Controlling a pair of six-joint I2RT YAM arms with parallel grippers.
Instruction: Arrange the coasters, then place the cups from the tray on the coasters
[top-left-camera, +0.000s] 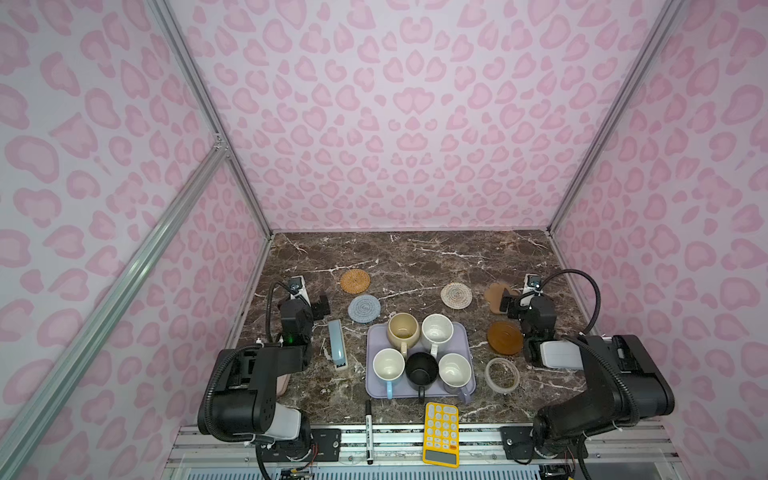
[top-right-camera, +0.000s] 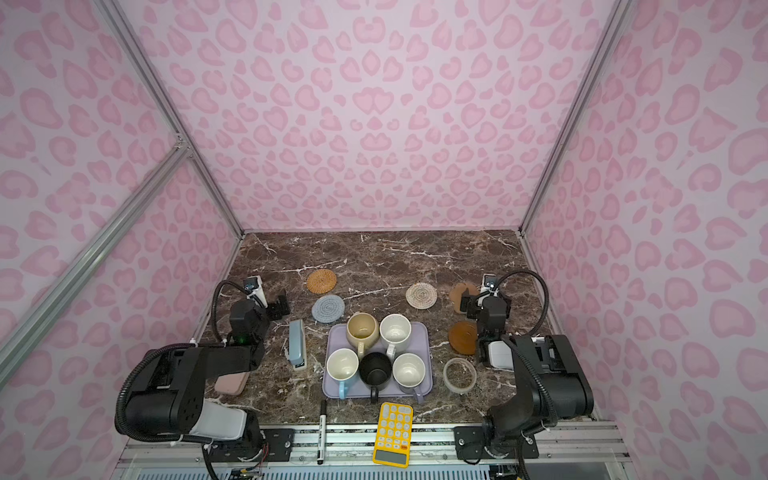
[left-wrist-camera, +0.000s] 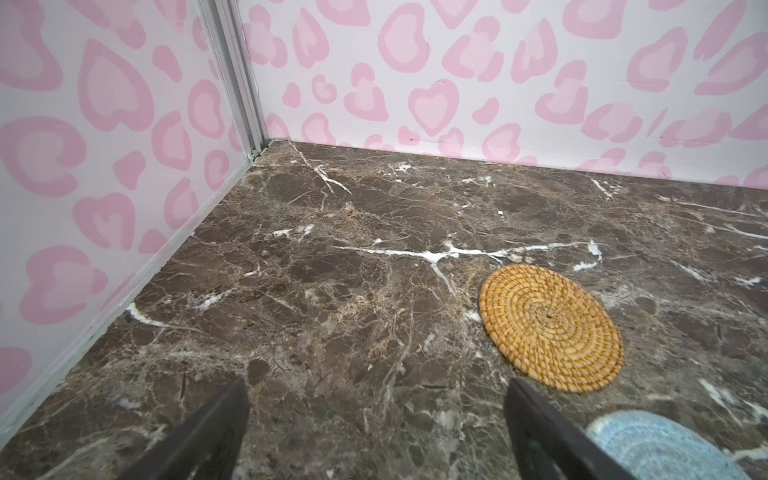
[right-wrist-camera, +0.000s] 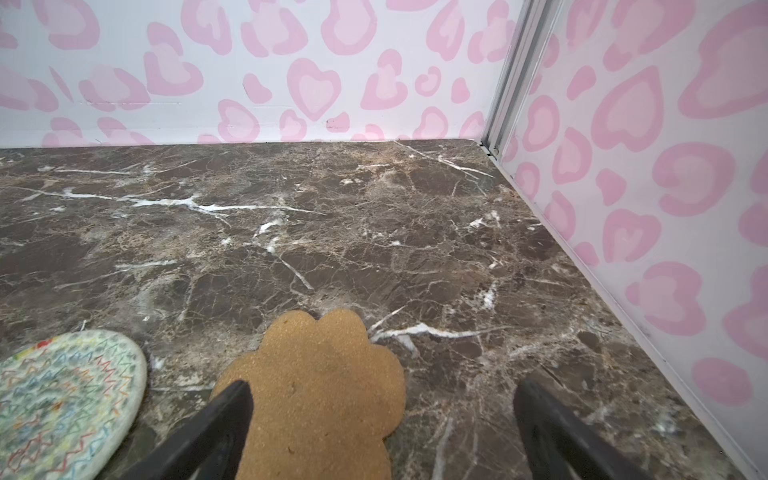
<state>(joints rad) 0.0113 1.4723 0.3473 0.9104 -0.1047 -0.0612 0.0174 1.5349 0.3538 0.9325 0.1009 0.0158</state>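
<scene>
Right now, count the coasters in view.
5: orange coaster back left; grey-blue coaster just nearer; cream coaster back right; flower coaster farther right; amber coaster right of tray. None seems hidden.

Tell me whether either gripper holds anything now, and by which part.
Nothing is held. The left gripper is open over the brown marble tabletop; the right gripper is open at the brown flower-shaped flat coaster, not closed on it.
</scene>
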